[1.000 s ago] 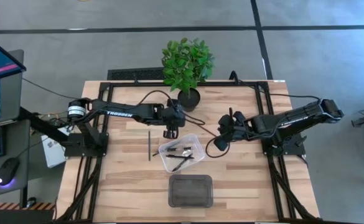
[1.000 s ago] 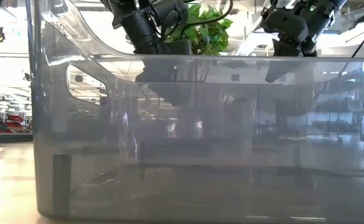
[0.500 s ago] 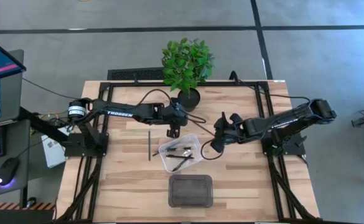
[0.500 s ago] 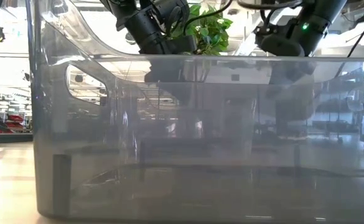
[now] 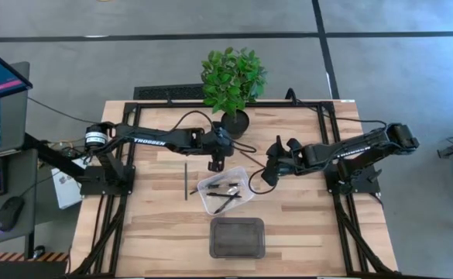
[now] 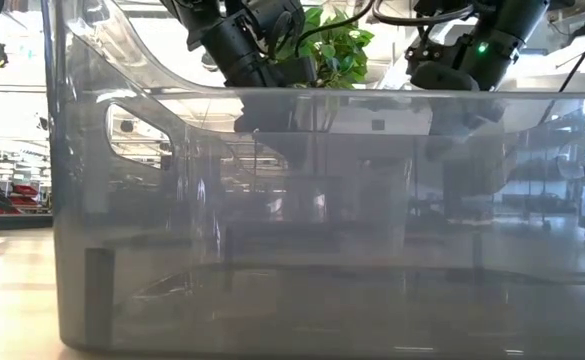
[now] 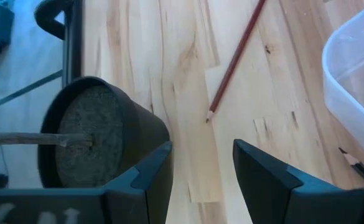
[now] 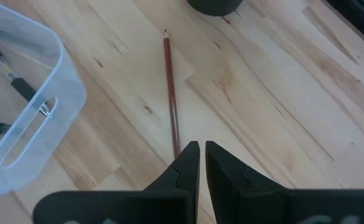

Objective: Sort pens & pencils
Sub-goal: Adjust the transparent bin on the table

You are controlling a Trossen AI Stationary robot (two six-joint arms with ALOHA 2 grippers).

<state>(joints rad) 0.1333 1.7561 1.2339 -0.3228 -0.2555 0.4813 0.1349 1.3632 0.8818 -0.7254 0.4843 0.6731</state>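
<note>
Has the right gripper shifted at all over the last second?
Yes. In the high view the right gripper has moved slightly left, toward the clear bin, which has stayed put. Its fingers are nearly shut and hold nothing.

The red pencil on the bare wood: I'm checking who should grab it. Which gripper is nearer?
Right. The right gripper, nearly shut, hovers just over one end of the red pencil. The left gripper, open, is short of its tip.

pens (image 5: 228, 194) in clear bin (image 5: 243, 175) | pencil (image 5: 186, 179) left of bin | open box (image 5: 237, 236) in front | plant (image 5: 232, 85) behind
</note>
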